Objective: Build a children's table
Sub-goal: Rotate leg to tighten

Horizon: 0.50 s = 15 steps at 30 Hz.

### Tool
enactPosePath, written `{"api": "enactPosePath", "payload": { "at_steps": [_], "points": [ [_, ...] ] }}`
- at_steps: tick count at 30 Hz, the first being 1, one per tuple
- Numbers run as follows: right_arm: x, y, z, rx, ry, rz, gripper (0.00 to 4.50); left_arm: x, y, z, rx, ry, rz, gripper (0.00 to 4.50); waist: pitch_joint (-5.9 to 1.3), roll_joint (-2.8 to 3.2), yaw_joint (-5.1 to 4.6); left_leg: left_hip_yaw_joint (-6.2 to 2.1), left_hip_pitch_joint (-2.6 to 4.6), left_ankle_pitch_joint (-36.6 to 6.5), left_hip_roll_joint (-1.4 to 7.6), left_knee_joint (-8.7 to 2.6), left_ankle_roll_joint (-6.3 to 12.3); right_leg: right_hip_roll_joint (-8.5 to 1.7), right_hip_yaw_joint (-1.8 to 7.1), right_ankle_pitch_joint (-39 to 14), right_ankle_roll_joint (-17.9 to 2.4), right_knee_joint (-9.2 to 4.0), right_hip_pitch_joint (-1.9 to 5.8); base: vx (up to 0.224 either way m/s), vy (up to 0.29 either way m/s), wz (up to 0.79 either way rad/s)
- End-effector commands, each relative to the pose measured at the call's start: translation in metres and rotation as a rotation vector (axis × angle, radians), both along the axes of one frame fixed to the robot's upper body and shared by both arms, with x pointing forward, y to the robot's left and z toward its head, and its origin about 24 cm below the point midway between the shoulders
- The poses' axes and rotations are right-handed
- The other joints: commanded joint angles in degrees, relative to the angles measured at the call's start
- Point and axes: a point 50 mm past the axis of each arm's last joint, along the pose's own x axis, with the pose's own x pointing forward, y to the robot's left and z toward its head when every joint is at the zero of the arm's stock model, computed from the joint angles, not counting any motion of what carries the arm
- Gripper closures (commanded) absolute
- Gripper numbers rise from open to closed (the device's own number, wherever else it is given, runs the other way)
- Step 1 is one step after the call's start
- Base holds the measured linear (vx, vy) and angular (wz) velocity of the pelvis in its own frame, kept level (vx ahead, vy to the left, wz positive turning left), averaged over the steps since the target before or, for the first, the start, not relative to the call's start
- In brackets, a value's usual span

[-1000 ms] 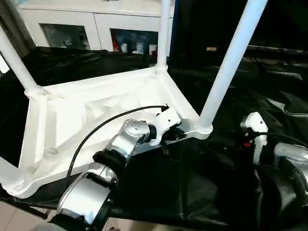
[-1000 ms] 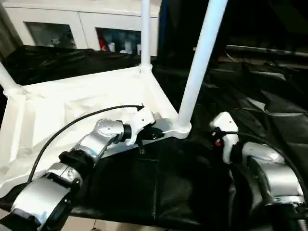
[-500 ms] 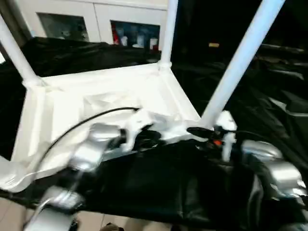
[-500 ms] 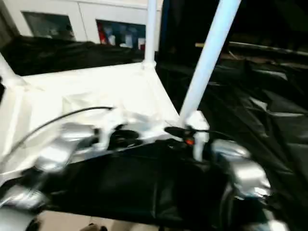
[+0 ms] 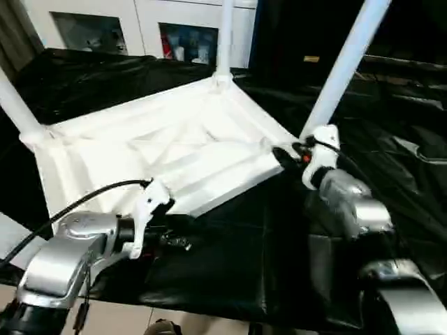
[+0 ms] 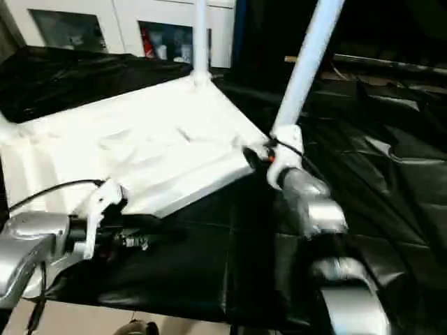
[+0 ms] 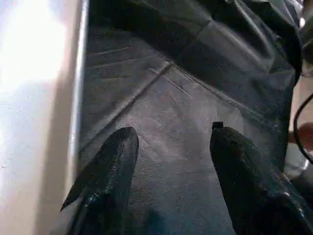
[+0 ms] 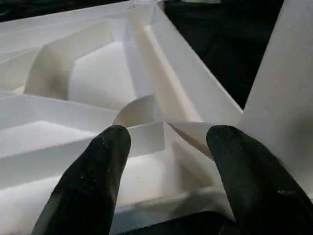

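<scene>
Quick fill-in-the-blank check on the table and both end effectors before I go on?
1. The white table lies upside down with its legs pointing ____.
2. The cloth under it is ____ in colour.
3. The right end effector is at the table corner beside a ____.
4. The left end effector is open with only ____ between its fingers.

Missing words: up; black; leg; cloth

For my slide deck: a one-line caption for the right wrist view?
Open right hand poised at the upturned white table top's ribbed corner, beside a leg.
</scene>
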Motion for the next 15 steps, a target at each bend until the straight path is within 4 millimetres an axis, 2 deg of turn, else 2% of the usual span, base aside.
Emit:
{"api": "enactPosePath", "payload": {
  "at_steps": [1, 2, 3, 4, 5, 8, 11, 13, 14, 15],
  "points": [
    [0.002, -0.035, 0.001, -0.017, -0.002, -0.179, 1.50, -0.003, 0.020, 0.001, 0.056, 0.013, 0.071, 1.50, -3.03, 0.51, -0.52, -0.08, 0.83, -7.92, 0.87, -3.81, 1.58, -1.45, 2.08, -4.72, -13.99, -2.74, 2.69, 0.000, 0.000, 0.00],
    [0.006, -0.034, 0.003, -0.005, -0.012, -0.195, 1.50, -0.005, 0.025, 0.000, 0.078, 0.021, 0.081, 1.46, -3.05, 0.62, -0.54, -0.06, 0.85, -7.64, 0.82, -3.75, 1.62, -1.39, 2.10, -4.26, -13.78, -2.78, 2.74, 0.000, 0.000, 0.00],
    [0.007, -0.035, 0.005, -0.004, -0.018, -0.204, 1.50, -0.006, 0.027, 0.000, 0.087, 0.029, 0.086, 1.41, -3.12, 0.47, -0.87, -0.14, 0.59, -7.70, 0.76, -3.73, 1.75, -1.43, 2.07, -4.07, -14.13, -2.57, 2.83, 0.000, 0.000, 0.00],
    [0.010, -0.036, 0.007, -0.012, -0.029, -0.217, 1.50, -0.009, 0.031, -0.001, 0.092, 0.043, 0.094, 1.32, -3.01, 0.77, -0.92, -0.21, 0.49, -8.02, 0.69, -3.83, 1.72, -1.39, 2.04, -4.65, -14.06, -2.68, 2.90, 0.000, 0.000, 0.00],
    [0.011, -0.036, 0.007, -0.016, -0.033, -0.219, 1.50, -0.010, 0.032, -0.001, 0.093, 0.048, 0.097, 1.21, -3.11, 0.77, -1.27, -0.19, 0.69, -8.77, 0.79, -3.72, 1.51, -1.51, 2.06, -5.21, -14.34, -2.70, 2.74, 0.000, 0.000, 0.00],
    [0.013, -0.031, 0.011, -0.019, -0.062, -0.163, 1.50, -0.016, 0.038, -0.004, 0.106, 0.067, 0.106, 0.99, -3.08, 0.79, -1.54, -0.19, 0.60, -8.99, 0.83, -3.67, 1.61, -1.41, 2.07, -5.12, -14.73, -2.71, 2.82, 0.000, 0.000, 0.00],
    [0.013, -0.020, 0.014, 0.007, -0.081, -0.070, 1.50, -0.020, 0.041, -0.006, 0.103, 0.076, 0.110, 0.77, -3.18, 0.66, -1.71, -0.19, 0.47, -8.02, 0.73, -3.50, 2.65, -1.29, 2.09, -3.35, -15.11, -2.45, 2.99, 0.000, 0.000, 0.00],
    [0.012, -0.005, 0.017, 0.033, -0.109, 0.052, 1.50, -0.023, 0.042, -0.006, 0.086, 0.085, 0.105, 0.65, -3.21, 0.44, -1.96, -0.17, 0.31, -7.13, 0.74, -3.37, 3.53, -1.32, 2.13, -2.51, -15.53, -2.37, 3.10, 0.000, 0.000, 0.00],
    [0.010, 0.008, 0.020, 0.055, -0.129, 0.139, 1.50, -0.027, 0.042, -0.005, 0.070, 0.091, 0.090, 0.56, -3.16, 0.11, -2.17, -0.18, 0.10, -6.55, 0.74, -3.33, 4.14, -1.34, 2.15, -2.09, -15.76, -2.34, 3.19, 0.000, 0.000, 0.00],
    [0.009, 0.013, 0.022, 0.065, -0.141, 0.180, 1.50, -0.029, 0.042, -0.004, 0.063, 0.091, 0.079, 0.44, -3.27, 0.31, -2.34, -0.28, 0.09, -5.75, 0.75, -3.25, 4.83, -1.37, 2.16, -1.38, -16.05, -2.18, 3.22, 0.000, 0.000, 0.00]
  ]
}}
